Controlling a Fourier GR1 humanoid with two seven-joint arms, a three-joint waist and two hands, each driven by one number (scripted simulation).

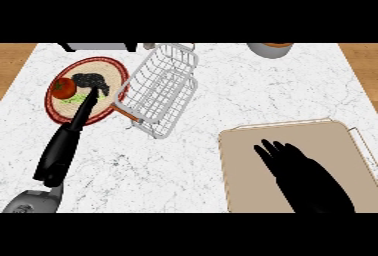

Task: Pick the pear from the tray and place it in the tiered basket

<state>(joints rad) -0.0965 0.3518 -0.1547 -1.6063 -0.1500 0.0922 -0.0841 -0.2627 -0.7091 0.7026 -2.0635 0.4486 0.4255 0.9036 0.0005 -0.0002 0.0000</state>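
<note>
A round woven plate [63,112] lies at the far left with a red tomato [63,88] on it. A pale green thing shows on the plate beside my left wrist, mostly hidden by it. My left hand [92,82] is over the plate, right above that green patch, with the forearm stretched in from the lower left. The white wire tiered basket [159,87] stands just right of the plate. My right hand [291,162] lies open and flat over the beige tray [244,145] at the lower right, holding nothing.
A grey round vessel [270,49] stands at the back right edge. A dark box-like object [100,46] sits at the back left. Wooden floor shows past both side edges of the white marble counter [244,90].
</note>
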